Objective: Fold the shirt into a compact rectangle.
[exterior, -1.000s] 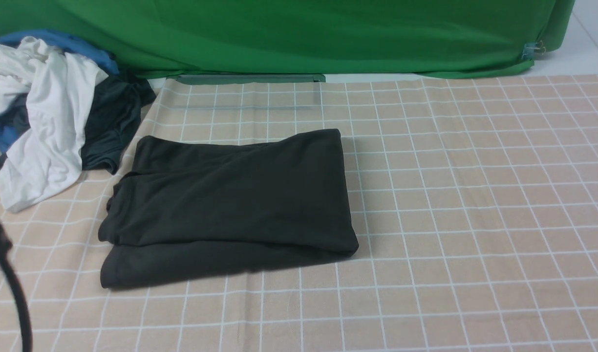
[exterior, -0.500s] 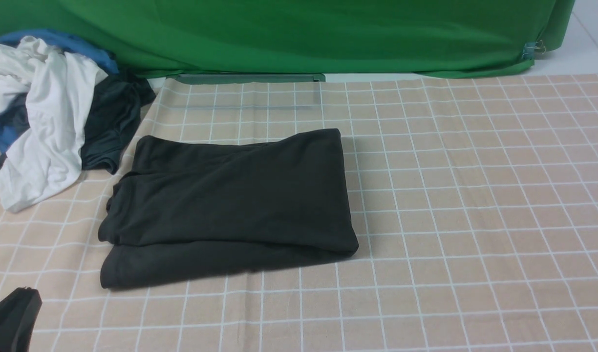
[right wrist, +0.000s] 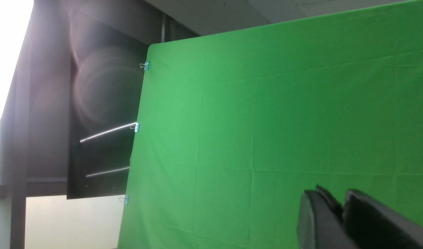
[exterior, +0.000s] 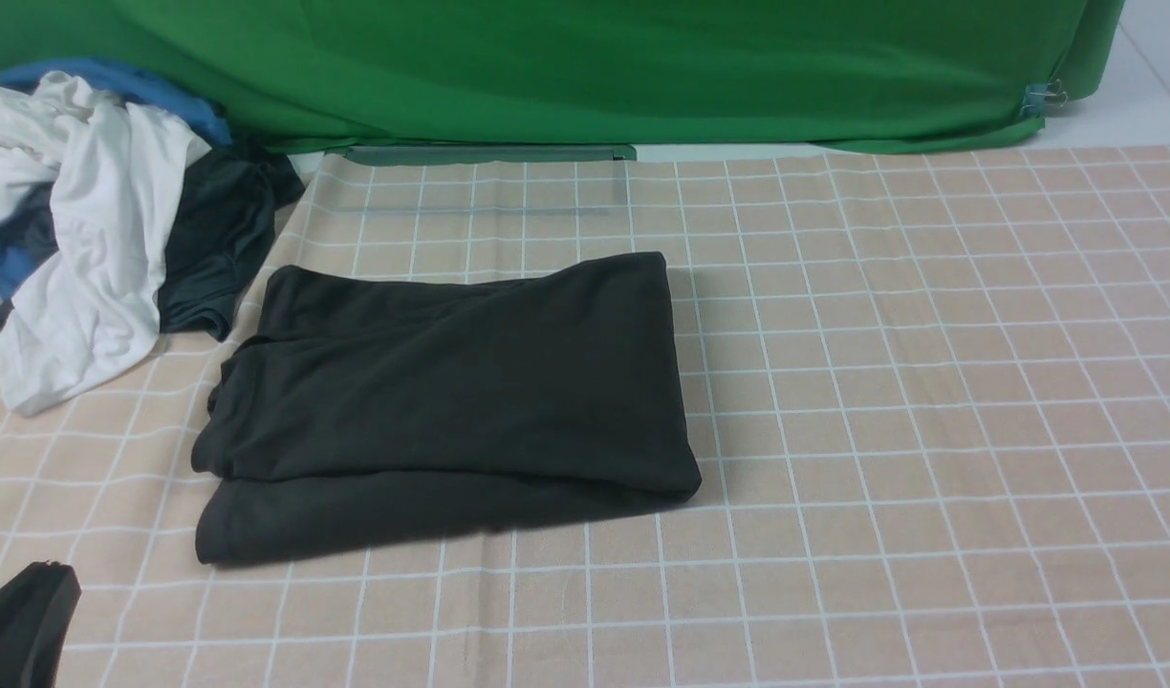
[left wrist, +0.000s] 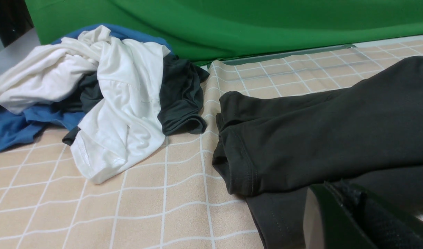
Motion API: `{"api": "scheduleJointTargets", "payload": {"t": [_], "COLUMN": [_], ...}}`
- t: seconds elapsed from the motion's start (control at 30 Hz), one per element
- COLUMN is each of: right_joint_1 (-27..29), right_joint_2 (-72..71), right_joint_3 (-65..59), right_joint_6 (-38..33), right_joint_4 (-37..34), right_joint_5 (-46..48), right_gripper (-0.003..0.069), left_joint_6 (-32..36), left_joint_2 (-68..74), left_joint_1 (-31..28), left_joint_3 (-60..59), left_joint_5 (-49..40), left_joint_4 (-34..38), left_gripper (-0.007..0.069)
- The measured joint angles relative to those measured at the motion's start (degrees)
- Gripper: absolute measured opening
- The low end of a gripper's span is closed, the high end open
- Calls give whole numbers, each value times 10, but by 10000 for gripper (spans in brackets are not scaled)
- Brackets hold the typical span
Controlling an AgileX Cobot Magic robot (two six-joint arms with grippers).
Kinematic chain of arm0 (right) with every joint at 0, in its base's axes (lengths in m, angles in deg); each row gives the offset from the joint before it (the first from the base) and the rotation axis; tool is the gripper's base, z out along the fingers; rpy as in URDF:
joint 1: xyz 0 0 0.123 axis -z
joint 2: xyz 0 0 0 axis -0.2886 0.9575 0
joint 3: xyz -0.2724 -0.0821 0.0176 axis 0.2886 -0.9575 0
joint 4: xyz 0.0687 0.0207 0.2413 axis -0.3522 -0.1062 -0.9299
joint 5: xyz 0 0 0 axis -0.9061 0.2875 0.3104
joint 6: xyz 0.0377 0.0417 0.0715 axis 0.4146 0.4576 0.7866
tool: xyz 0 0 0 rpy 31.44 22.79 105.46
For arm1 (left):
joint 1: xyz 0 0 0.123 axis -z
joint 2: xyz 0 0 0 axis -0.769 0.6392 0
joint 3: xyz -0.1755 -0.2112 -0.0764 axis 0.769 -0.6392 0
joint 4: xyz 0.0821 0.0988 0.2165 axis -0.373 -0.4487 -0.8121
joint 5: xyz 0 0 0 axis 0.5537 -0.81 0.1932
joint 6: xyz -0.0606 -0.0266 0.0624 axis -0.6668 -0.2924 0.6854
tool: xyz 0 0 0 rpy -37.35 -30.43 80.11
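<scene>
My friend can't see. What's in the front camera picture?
A black shirt lies folded into a rectangle on a checked cloth. A pile of white, blue and dark clothes sits at the far left, before a green backdrop.

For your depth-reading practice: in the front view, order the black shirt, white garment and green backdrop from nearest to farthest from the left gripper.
From the left gripper, low left:
1. Black shirt, folded, centre.
2. White garment, far left pile.
3. Green backdrop, rear.

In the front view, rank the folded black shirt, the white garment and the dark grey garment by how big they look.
1. Folded black shirt, clearly largest.
2. White garment.
3. Dark grey garment, smallest, though the white one partly covers it and both are crumpled, so their true sizes are unsure.
</scene>
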Motion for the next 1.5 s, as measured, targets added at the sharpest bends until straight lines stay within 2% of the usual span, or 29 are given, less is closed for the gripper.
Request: {"api": "scheduleJointTargets", "payload": {"t": [0.6, 0.7, 0.8, 0.87, 1.07, 1.2, 1.5], "right_joint_1": [11, 54, 134, 189, 300, 330, 335], "right_joint_2": [-4, -5, -4, -4, -9, -47, -93], "right_joint_3": [-3, -25, -78, -136, -282, -303, -303], "right_joint_6": [0, 0, -5, -10, -12, -12, 7], "right_joint_4": [0, 0, 0, 0, 0, -1, -2], "right_joint_5": [24, 54, 94, 116, 136, 165, 189], "right_gripper": [197, 201, 214, 217, 228, 235, 236], "left_joint_6": [0, 0, 0, 0, 0, 0, 0], "left_joint_2": [0, 0, 0, 0, 0, 0, 0], "left_joint_1": [0, 0, 0, 0, 0, 0, 0], "left_joint_3": [0, 0, 0, 0, 0, 0, 0], "left_joint_5": [0, 0, 0, 0, 0, 0, 0], "left_joint_4": [0, 0, 0, 0, 0, 0, 0], "left_gripper": [22, 22, 22, 22, 22, 22, 22]}}
